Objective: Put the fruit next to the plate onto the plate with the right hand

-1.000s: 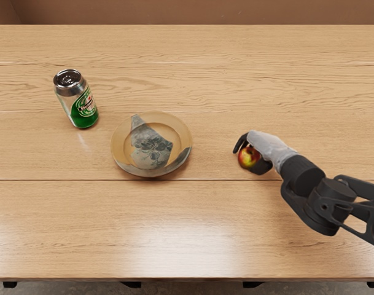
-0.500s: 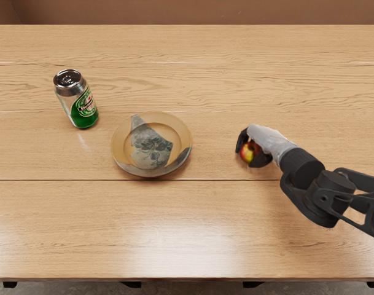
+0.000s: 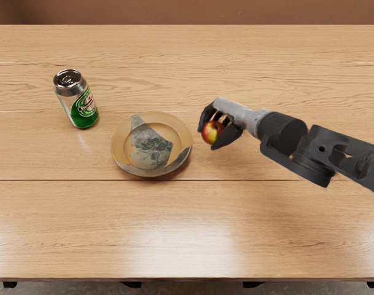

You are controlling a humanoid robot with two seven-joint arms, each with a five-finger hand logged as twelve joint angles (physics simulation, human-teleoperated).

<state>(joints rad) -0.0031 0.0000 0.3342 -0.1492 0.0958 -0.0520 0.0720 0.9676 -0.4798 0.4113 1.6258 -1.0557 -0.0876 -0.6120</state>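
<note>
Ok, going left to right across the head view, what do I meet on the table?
First the green metal drink can → round tan plate with a grey pattern → red-and-yellow apple, gripped in the right hand.

light was bright, even, warm | glare: pale sheen lay on desk (image 3: pixel 82 227) front left, can (image 3: pixel 76 98) top glinted | shadows were soft, a thin dark one under plate (image 3: pixel 116 147) near rim | focus was crisp edge to edge
</note>
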